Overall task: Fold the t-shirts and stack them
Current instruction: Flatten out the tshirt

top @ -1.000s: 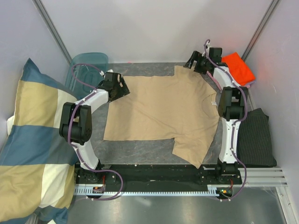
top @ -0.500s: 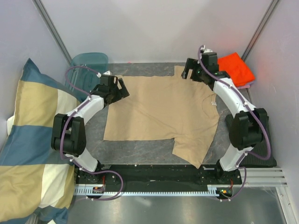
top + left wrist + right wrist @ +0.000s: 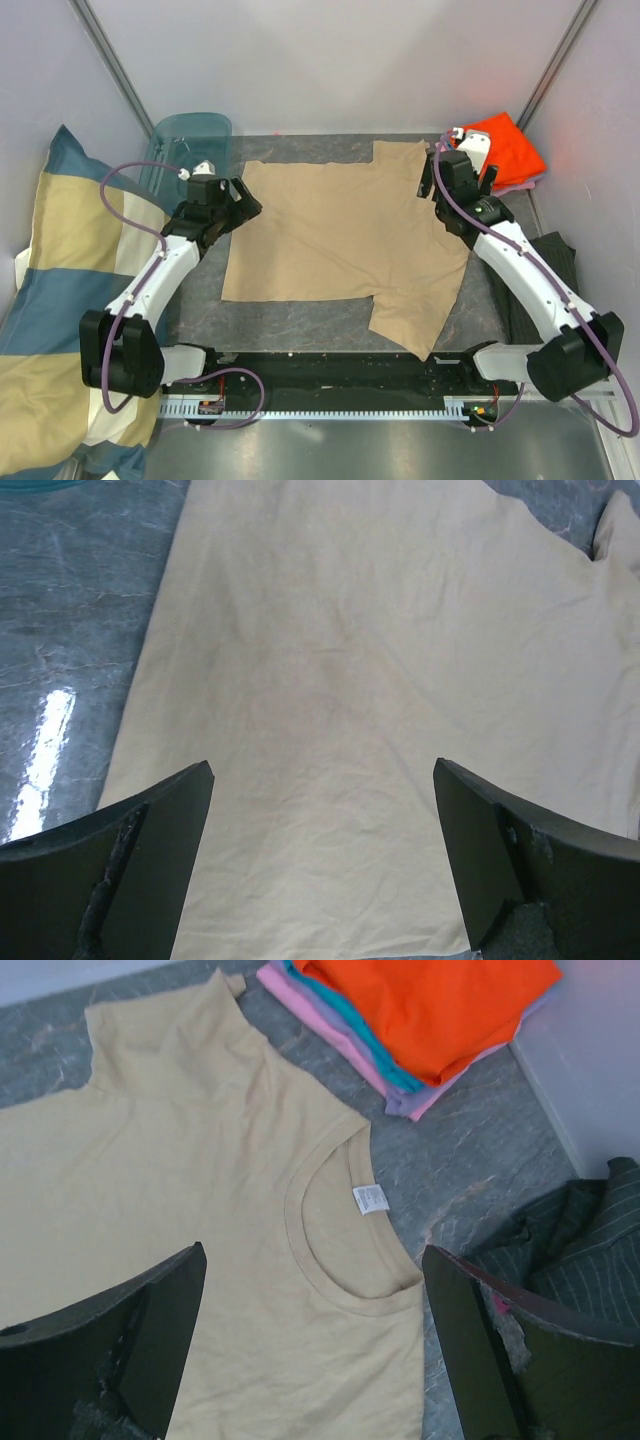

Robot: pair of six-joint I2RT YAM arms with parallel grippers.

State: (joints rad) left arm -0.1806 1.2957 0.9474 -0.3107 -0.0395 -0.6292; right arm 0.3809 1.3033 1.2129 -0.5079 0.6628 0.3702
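A big blue-and-cream checked pillow (image 3: 60,290) leans at the left of the grey marbled counter (image 3: 300,320). The plain tan short-sleeved t-shirt (image 3: 340,230) lies spread flat mid-counter, collar toward the right. A dark grey striped cloth (image 3: 580,1250) sits at the right edge, and a folded stack of orange, blue and pink t-shirts (image 3: 512,148) in the far right corner. The left hand (image 3: 320,780) hangs wide open over the shirt's hem side, the right hand (image 3: 315,1260) wide open above the collar, both empty.
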